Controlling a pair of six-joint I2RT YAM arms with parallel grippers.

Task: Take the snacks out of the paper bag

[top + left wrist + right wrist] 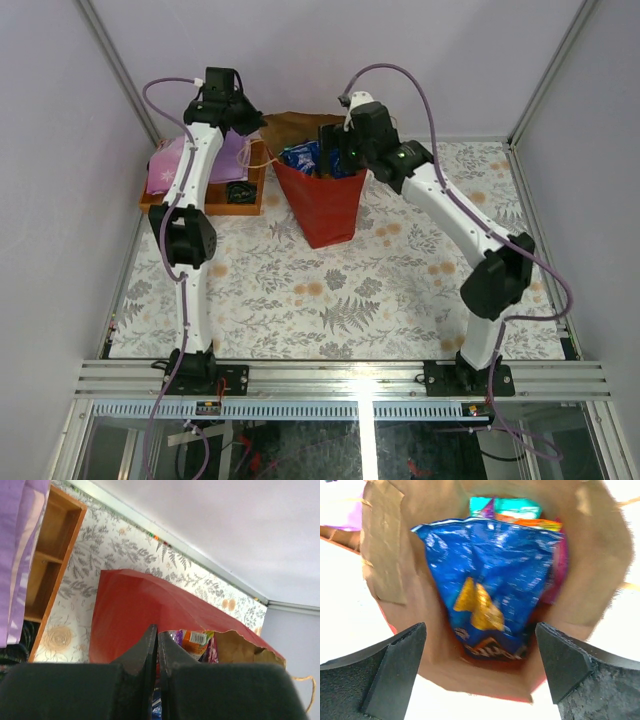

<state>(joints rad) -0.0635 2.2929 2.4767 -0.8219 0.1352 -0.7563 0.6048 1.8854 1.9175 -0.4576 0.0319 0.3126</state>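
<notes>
The red paper bag (325, 205) stands upright at the back middle of the table, its mouth open. A large blue snack packet (303, 157) shows in the mouth. My right gripper (338, 150) is open and hangs just above the mouth. In the right wrist view the blue packet (490, 580) lies between my open fingers (400, 665), with teal (517, 505), orange and magenta (559, 575) packets behind it inside the brown lining (385, 555). My left gripper (157, 635) is shut on the bag's rim, the red wall (130, 605) on its left and an orange packet (192, 640) on its right.
A brown wooden tray (160, 200) stands at the back left, holding a folded purple cloth (170, 160) and a small dark item (240, 192). The tray (55, 570) lies close to the bag. A thin loop handle (305, 680) hangs off the bag. Enclosure walls stand close behind.
</notes>
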